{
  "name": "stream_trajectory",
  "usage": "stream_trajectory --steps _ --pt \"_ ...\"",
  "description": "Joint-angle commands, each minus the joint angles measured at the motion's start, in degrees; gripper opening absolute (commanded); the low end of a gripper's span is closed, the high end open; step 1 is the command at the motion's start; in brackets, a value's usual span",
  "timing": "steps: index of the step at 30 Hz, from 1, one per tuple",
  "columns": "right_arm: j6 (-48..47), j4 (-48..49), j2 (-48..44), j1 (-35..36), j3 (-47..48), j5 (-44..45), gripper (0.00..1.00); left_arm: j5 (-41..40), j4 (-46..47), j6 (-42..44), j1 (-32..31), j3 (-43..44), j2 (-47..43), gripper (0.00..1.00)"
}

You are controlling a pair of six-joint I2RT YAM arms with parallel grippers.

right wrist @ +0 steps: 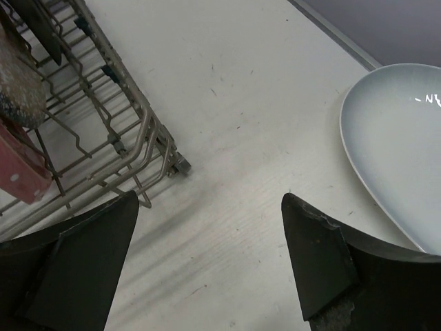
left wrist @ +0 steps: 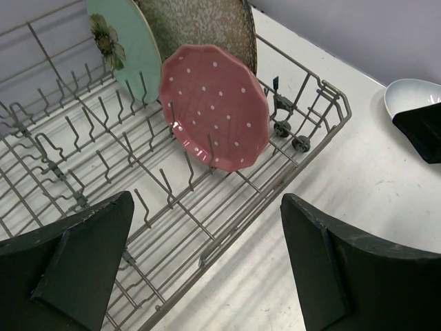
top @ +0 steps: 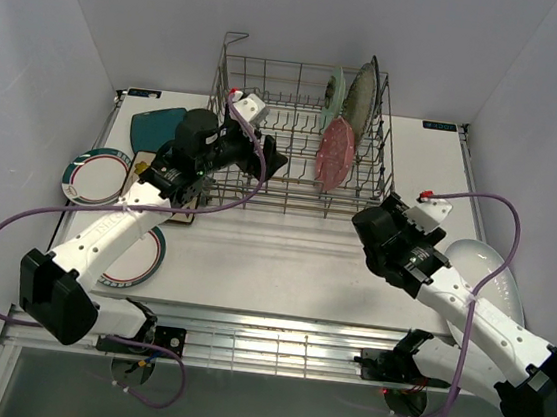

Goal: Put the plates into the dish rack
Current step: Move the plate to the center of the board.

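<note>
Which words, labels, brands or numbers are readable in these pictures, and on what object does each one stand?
No text is readable.
Left label at the back edge of the table: too small to read.
Right label at the same edge: too small to read.

The dish rack (top: 289, 119) is grey wire. One plate (left wrist: 217, 103) is pink with small white dots. The mint green plate (left wrist: 124, 41) carries a pale flower with a dark centre. The plate behind (left wrist: 200, 27) is speckled grey-brown. The oval plate (right wrist: 396, 145) is plain white and the square plate (top: 155, 126) is teal. The two round plates (top: 94, 175) are white, rimmed green and dark red.
</note>
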Motion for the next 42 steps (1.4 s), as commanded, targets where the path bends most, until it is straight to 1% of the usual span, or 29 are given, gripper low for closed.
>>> stream_trajectory --steps 1,2,3,6,7,9,10,13,15,16,17,22,23,25,27,30,33,34,36,37,40,42 --pt "-1.0 -7.6 1.0 -0.1 4.9 -3.0 0.90 1.3 -3.4 -2.6 0.1 2.6 -0.4 0.98" --pt "-0.9 -9.3 1.4 -0.1 5.4 -4.6 0.90 1.1 -3.4 -2.8 0.1 2.4 -0.4 0.98" --pt "-0.7 -13.0 1.8 -0.1 5.8 -5.4 0.90 1.0 -3.5 -3.0 0.1 1.9 -0.6 0.98" --pt "-1.1 -18.3 3.6 -0.1 7.8 -8.4 0.90 1.2 -3.8 -3.3 0.0 0.5 -1.3 0.98" --pt "-1.4 -23.4 4.7 -0.1 8.6 -9.0 0.90 1.6 -3.5 -3.0 0.1 0.0 -1.9 0.98" --pt "-1.1 -28.4 5.7 -0.1 9.9 -9.3 0.90 1.5 -2.6 -2.6 0.0 -2.2 -2.7 0.98" --pt "0.1 -33.9 6.8 -0.1 10.2 -9.2 0.90 1.3 -1.8 -2.2 0.0 -2.9 -3.0 0.98" --pt "2.5 -41.7 9.4 -0.1 11.1 -9.7 0.90 2.2 0.0 -2.1 0.1 -6.0 -4.7 0.98" --pt "-1.5 -38.8 9.2 -0.1 10.7 -11.7 0.90 4.1 1.2 -2.2 0.1 -7.7 -5.4 0.98" --pt "-1.2 -39.8 9.5 -0.1 10.7 -11.9 0.90 5.4 2.3 -2.3 0.1 -9.3 -5.7 0.98" --pt "1.7 -40.6 9.9 -0.1 10.6 -10.9 0.90 5.9 2.7 -2.4 0.1 -9.9 -5.9 0.98" --pt "3.9 -41.6 12.3 -0.1 10.3 -9.8 0.90 7.2 5.1 -1.2 0.1 -13.5 -8.8 0.98" --pt "4.2 -41.6 12.5 -0.1 10.1 -9.9 0.90 7.7 5.2 0.4 0.2 -14.3 -9.4 0.98" --pt "5.0 -41.7 13.8 -0.1 9.9 -9.8 0.90 9.5 5.2 1.0 0.2 -14.7 -10.2 0.98" --pt "6.1 -41.7 14.2 -0.1 10.0 -10.3 0.90 11.9 5.0 -0.1 0.2 -14.0 -10.0 0.98" --pt "7.7 -41.8 11.7 -0.1 9.9 -10.4 0.90 14.4 4.8 -3.1 0.1 -12.2 -7.9 0.98" --pt "9.4 -41.3 4.1 -0.1 8.3 -9.8 0.90 14.7 4.2 -4.8 0.0 -10.6 -5.1 0.98" --pt "7.7 -39.5 -0.3 -0.1 7.9 -9.9 0.90 14.3 4.4 -4.8 0.1 -10.5 -4.5 0.98" --pt "4.1 -36.2 -4.8 -0.1 7.0 -10.1 0.90 13.4 4.9 -4.8 -0.1 -9.9 -3.1 0.98" --pt "4.0 -35.9 -8.8 -0.1 6.8 -9.8 0.90 13.2 5.0 -4.7 -0.3 -8.9 -2.6 0.98" --pt "5.6 -36.6 -13.9 -0.1 6.7 -8.7 0.90 12.0 4.0 -4.3 -1.6 -5.8 -0.4 0.98" --pt "12.8 -40.7 -15.0 -0.1 7.0 -7.0 0.90 12.3 3.9 -5.1 -2.0 -4.7 0.6 0.98"
